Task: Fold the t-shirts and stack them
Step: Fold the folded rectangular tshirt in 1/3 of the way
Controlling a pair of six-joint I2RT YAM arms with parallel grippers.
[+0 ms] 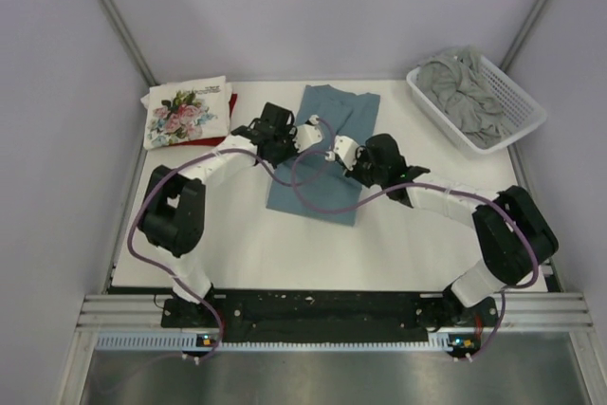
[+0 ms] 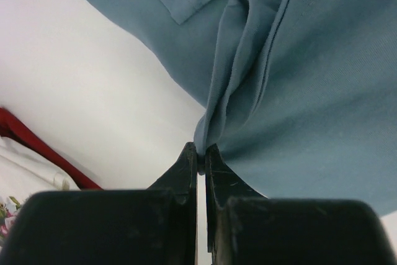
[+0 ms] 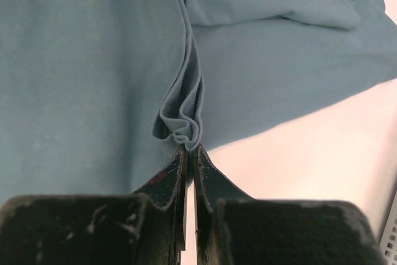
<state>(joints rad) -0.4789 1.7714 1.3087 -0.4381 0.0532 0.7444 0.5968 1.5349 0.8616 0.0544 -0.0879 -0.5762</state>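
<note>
The teal-blue t-shirt (image 1: 318,187) lies partly folded in the middle of the table. My left gripper (image 1: 308,136) is shut on a bunched fold at its left edge (image 2: 217,122), the fingertips (image 2: 191,156) pinching the cloth. My right gripper (image 1: 340,151) is shut on a puckered fold of the same shirt (image 3: 183,119) near its right edge. A folded white floral t-shirt (image 1: 183,113) rests on a dark red one (image 1: 232,101) at the back left. The grey t-shirt (image 1: 469,92) is crumpled in the basket.
The white lattice basket (image 1: 527,113) stands at the back right, its corner showing in the right wrist view (image 3: 391,234). The floral and red stack (image 2: 25,138) lies close to the left of the left gripper. White walls enclose the table.
</note>
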